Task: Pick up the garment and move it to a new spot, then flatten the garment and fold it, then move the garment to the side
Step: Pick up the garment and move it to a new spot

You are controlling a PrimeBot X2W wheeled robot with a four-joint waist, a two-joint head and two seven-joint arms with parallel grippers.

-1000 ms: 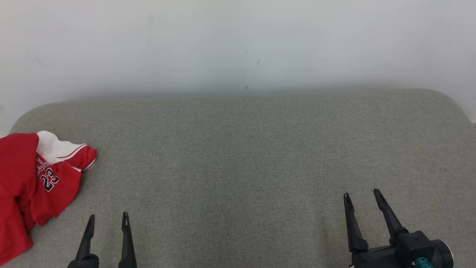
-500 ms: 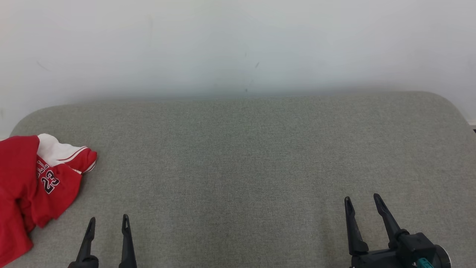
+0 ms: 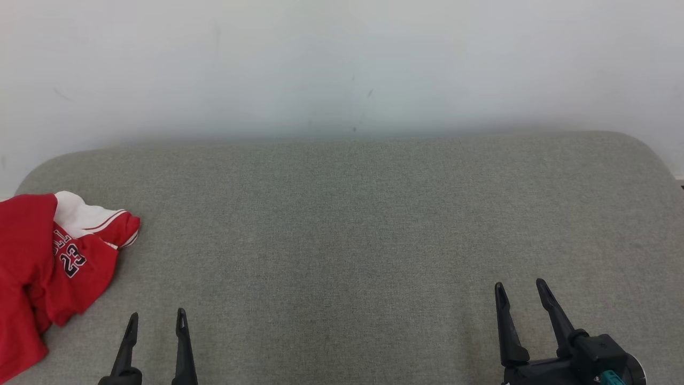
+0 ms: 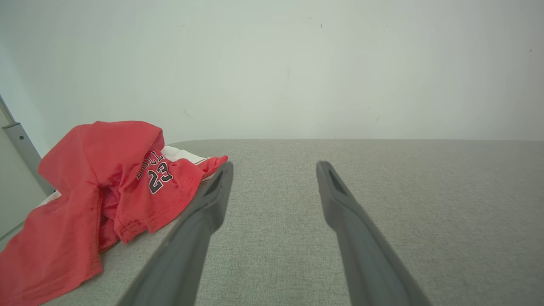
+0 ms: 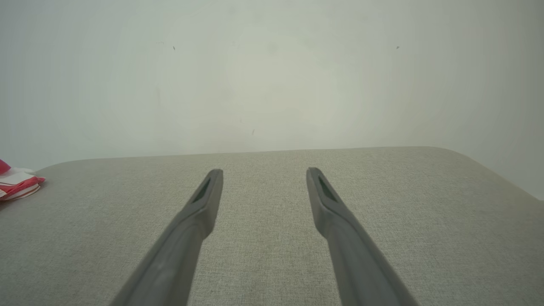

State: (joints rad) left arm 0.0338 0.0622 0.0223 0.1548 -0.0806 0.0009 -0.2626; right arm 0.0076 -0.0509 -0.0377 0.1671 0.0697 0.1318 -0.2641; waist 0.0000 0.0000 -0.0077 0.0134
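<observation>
Here's the crumpled red jersey with white trim (image 3: 48,267), bunched at the grey fabric counter (image 3: 342,224) far left; left hand (image 3: 156,314) nearest, right hand (image 3: 519,283) well apart, both spread wide and empty, likely poised to reach.

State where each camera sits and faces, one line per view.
Head view: on the head, looking down at the padded surface; left gripper lower left, right gripper lower right.
Left wrist view: along the left gripper toward the wall; red jersey at left.
Right wrist view: along the right gripper toward the wall.
All share the red jersey.
</observation>
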